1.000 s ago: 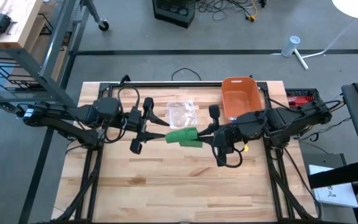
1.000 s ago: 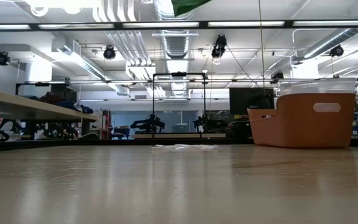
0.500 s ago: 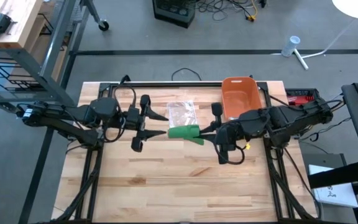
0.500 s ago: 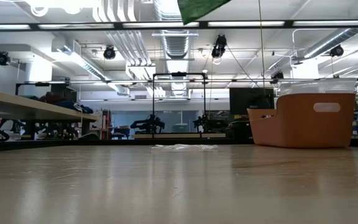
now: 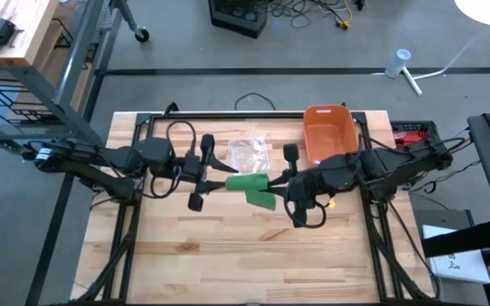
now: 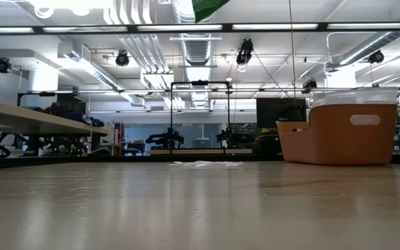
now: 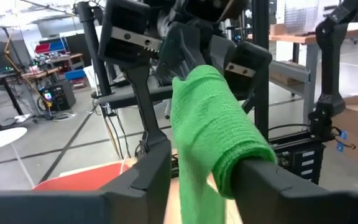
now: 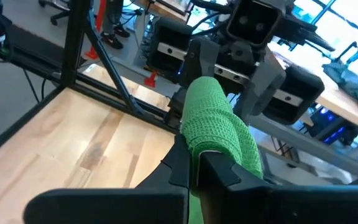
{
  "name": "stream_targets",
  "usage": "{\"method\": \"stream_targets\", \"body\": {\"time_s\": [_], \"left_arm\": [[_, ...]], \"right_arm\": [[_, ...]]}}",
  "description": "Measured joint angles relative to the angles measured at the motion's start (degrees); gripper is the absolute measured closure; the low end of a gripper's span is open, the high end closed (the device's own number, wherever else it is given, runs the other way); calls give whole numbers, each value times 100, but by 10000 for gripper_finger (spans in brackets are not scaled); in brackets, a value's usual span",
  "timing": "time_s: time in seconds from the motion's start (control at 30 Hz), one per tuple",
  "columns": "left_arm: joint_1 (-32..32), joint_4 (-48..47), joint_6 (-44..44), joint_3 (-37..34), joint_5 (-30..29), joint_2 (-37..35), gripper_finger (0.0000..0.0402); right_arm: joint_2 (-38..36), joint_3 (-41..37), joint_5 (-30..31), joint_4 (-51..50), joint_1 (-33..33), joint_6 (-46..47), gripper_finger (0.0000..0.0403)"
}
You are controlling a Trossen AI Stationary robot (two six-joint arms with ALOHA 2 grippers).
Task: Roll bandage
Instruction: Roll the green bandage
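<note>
Left gripper (image 5: 225, 180) farther right.

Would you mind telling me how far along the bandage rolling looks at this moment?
Done: the green fabric bandage is out of its clear plastic wrapper and lifted above the wooden table. In hand: the right hand grips it, partly wound. Left: a loose tail hangs unrolled.

A bright green woven bandage (image 5: 251, 186), partly rolled into a thick wad with a loose flap hanging off one end, lies roughly level, held up off the surface (image 5: 228, 255).
</note>
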Motion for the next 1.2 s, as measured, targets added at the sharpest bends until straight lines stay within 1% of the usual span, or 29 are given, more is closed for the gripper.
{"method": "stream_targets", "body": {"time_s": [0.07,0.17,0.2,0.23,0.4,0.47,0.53,0.67,0.8,0.93,1.1,1.2], "left_arm": [[-10,4,107,0,0,-3,293],[-20,-9,144,0,-22,-58,368],[-18,-10,149,0,-54,-84,383],[-16,-51,169,0,-70,-125,388],[-82,-676,691,-35,-67,-402,396],[-119,-660,989,-48,128,-495,396],[-162,-663,1193,-55,342,-556,397],[-179,-682,1374,-63,523,-607,399],[-177,-649,1330,-63,566,-617,400],[-177,-640,1239,-63,568,-617,400],[-177,-642,1135,-66,270,-628,401],[-177,-681,1120,-66,208,-643,401]], "right_arm": [[-2,0,6,4,0,142,395],[-4,0,6,19,0,163,367],[-6,0,3,30,2,198,353],[-4,0,4,21,11,231,337],[-94,-11,-46,-289,189,194,260],[-210,-2,-87,-243,252,108,240],[-229,15,-41,-161,249,-9,229],[4,-4,109,-64,240,-325,224],[158,-2,208,291,249,-550,232],[346,0,705,527,243,-667,240],[335,-3,866,563,243,-618,240],[321,-4,879,525,262,-488,235]]}}
